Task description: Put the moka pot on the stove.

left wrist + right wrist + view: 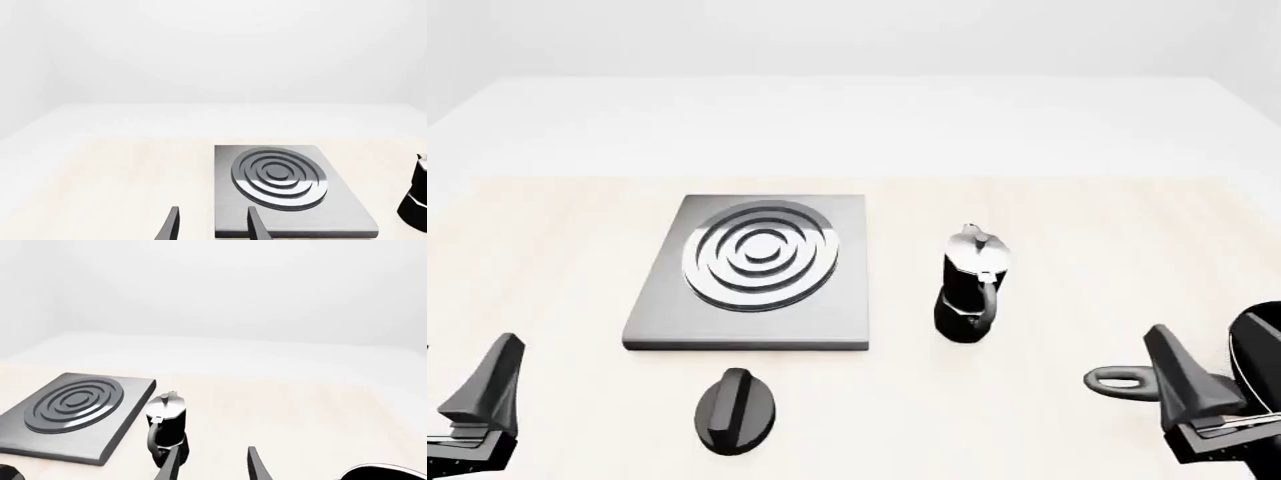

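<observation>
Pot: small upright moka pot (972,288) with black waisted body, silver faceted top and black side handle, standing on my pale wooden bench (1028,420), just right of the stove, apart from it.
Stove: flat square grey metal stove (751,273) with a concentric ring burner, nothing on it.
Knob: black oval knob (735,410) lies near the stove's front edge.
Pan: black frying pan (1254,362) with its looped handle end at the right edge, beside my right end effector.
Left end effector (212,225): released, fingers spread, grasping nothing.
Right end effector (212,466): released, fingers apart, holding nothing, pot just ahead.
</observation>
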Tool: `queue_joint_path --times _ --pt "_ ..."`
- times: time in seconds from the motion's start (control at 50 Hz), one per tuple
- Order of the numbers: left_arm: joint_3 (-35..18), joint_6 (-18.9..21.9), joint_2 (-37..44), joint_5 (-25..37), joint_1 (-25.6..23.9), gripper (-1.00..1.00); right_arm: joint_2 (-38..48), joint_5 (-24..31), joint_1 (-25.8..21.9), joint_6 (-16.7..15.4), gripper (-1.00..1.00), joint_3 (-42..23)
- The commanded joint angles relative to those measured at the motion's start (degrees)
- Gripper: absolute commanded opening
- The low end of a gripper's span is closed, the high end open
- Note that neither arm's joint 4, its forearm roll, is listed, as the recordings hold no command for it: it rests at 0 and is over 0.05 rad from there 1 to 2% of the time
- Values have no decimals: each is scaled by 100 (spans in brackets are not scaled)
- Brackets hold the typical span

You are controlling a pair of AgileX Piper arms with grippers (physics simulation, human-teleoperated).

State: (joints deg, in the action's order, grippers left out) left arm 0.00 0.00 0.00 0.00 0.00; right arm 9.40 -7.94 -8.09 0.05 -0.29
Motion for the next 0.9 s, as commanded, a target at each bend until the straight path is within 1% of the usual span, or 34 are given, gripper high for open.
queue_joint_path --times 0.02,0.08,0.16,0.26,0.34,0.48,0.52,0.56,0.58,0.76,0.9 --pt "0 0 0 0 0 100 361 -314 -377 77 100 -12" --pt "0 0 0 0 0 100 478 -420 -471 152 100 -8" --pt "0 0 0 0 0 100 691 -624 -589 150 100 0" --pt "0 0 0 0 0 100 1168 -1032 -801 232 100 5" --pt "0 0 0 0 0 100 1528 -1349 -943 221 100 16" --pt "0 0 0 0 0 100 1772 -1570 -1121 166 100 10" --pt "0 0 0 0 0 100 1828 -1627 -1133 160 100 8" --pt "0 0 0 0 0 100 1956 -1747 -1174 164 100 8" --pt "0 0 0 0 0 100 2120 -1897 -1220 156 100 12" --pt "0 0 0 0 0 100 2631 -2363 -1305 166 100 22" --pt "0 0 0 0 0 100 3273 -2958 -1378 158 100 23"
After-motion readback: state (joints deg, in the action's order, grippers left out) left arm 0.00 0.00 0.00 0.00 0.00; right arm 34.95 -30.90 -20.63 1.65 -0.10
